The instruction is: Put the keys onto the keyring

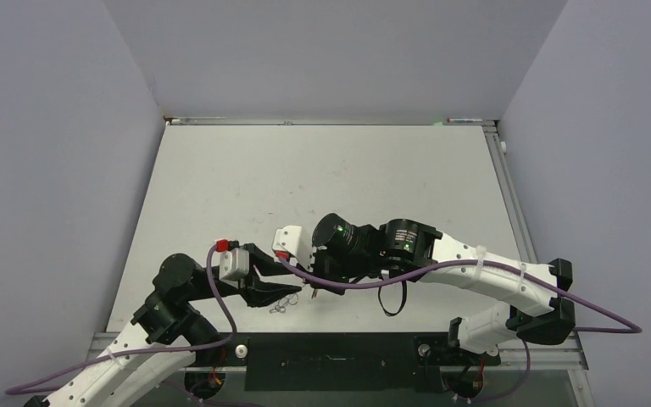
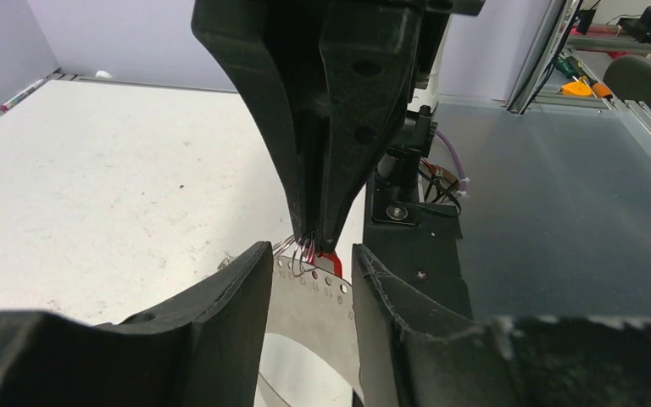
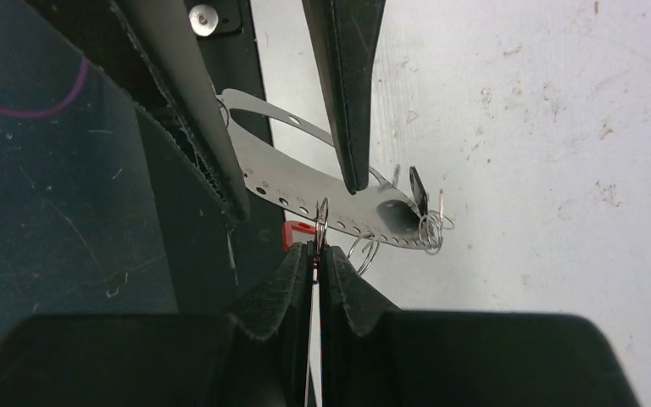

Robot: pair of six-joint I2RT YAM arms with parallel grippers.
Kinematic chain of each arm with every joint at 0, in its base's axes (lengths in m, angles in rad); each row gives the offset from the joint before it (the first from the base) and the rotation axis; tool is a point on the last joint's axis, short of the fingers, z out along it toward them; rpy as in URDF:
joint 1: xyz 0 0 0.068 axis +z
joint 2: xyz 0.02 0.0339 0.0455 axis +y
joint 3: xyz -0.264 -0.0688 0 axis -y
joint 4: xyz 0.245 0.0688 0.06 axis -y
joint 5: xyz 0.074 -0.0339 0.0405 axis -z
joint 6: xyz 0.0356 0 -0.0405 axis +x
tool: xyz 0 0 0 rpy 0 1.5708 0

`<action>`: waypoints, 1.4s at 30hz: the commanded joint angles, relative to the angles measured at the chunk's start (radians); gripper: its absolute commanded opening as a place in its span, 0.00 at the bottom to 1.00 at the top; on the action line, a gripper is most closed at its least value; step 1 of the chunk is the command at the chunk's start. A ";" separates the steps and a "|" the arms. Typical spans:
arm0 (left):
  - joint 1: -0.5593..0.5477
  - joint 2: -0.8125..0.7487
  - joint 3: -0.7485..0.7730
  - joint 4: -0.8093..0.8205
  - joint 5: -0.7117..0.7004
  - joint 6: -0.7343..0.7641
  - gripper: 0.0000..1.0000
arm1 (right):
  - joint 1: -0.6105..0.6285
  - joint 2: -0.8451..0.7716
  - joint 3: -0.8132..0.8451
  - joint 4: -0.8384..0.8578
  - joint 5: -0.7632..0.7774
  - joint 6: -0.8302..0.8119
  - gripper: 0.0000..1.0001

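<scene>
Near the front edge of the worktop (image 1: pixel 305 170) the right gripper (image 3: pixel 315 248), pressed shut on the red-tagged key (image 3: pixel 292 235), holds it at the looped rim of the keyring (image 3: pixel 297 188); the left gripper (image 2: pixel 311 267), part spread, straddles the band, which lies crosswise between the two arms

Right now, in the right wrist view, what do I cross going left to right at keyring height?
Dark panel → red-tagged key → dark grey key → bare table. The keyring and the left gripper straddling it span the middle, so they are left unplaced.
</scene>
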 commanded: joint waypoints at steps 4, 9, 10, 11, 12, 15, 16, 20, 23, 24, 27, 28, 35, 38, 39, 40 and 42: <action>-0.010 0.001 0.026 0.019 -0.006 0.016 0.31 | 0.010 0.013 0.075 -0.063 -0.053 -0.039 0.05; -0.019 0.030 0.029 0.018 -0.002 0.019 0.29 | 0.015 0.018 0.095 -0.061 -0.075 -0.058 0.05; -0.021 0.036 0.031 0.019 0.003 0.019 0.29 | 0.017 0.018 0.096 -0.060 -0.078 -0.060 0.05; -0.021 0.042 0.031 0.020 0.008 0.019 0.29 | 0.018 0.017 0.097 -0.059 -0.080 -0.063 0.05; -0.021 0.046 0.031 0.024 0.013 0.017 0.29 | 0.019 0.019 0.098 -0.060 -0.079 -0.065 0.05; -0.023 0.052 0.029 0.031 0.019 0.013 0.29 | 0.020 0.021 0.093 -0.054 -0.085 -0.070 0.05; -0.023 0.053 0.029 0.035 0.021 0.011 0.29 | 0.022 0.022 0.093 -0.052 -0.087 -0.073 0.05; -0.028 0.060 0.026 0.045 0.038 0.003 0.27 | 0.025 0.028 0.095 -0.045 -0.088 -0.073 0.05; -0.033 0.066 0.025 0.048 0.040 0.000 0.26 | 0.027 0.036 0.099 -0.045 -0.089 -0.076 0.05; -0.036 0.068 0.024 0.048 0.042 0.000 0.26 | 0.028 0.037 0.100 -0.044 -0.089 -0.076 0.05; -0.041 0.069 0.023 0.050 0.047 -0.001 0.23 | 0.028 0.040 0.100 -0.044 -0.088 -0.079 0.05; -0.042 0.068 0.022 0.051 0.049 -0.003 0.23 | 0.028 0.041 0.099 -0.044 -0.088 -0.079 0.05; -0.055 0.069 0.016 0.060 0.060 -0.011 0.16 | 0.033 0.049 0.109 -0.044 -0.087 -0.078 0.05; -0.067 0.072 0.015 0.047 0.052 -0.004 0.16 | 0.035 0.048 0.121 -0.046 -0.078 -0.079 0.05; -0.071 0.072 0.015 0.042 0.045 -0.001 0.16 | 0.034 0.048 0.127 -0.048 -0.075 -0.078 0.05; -0.074 0.071 0.015 0.037 0.038 0.003 0.16 | 0.035 0.047 0.130 -0.051 -0.073 -0.079 0.05; -0.081 0.073 0.017 0.026 0.026 0.011 0.16 | 0.036 0.044 0.133 -0.054 -0.068 -0.080 0.05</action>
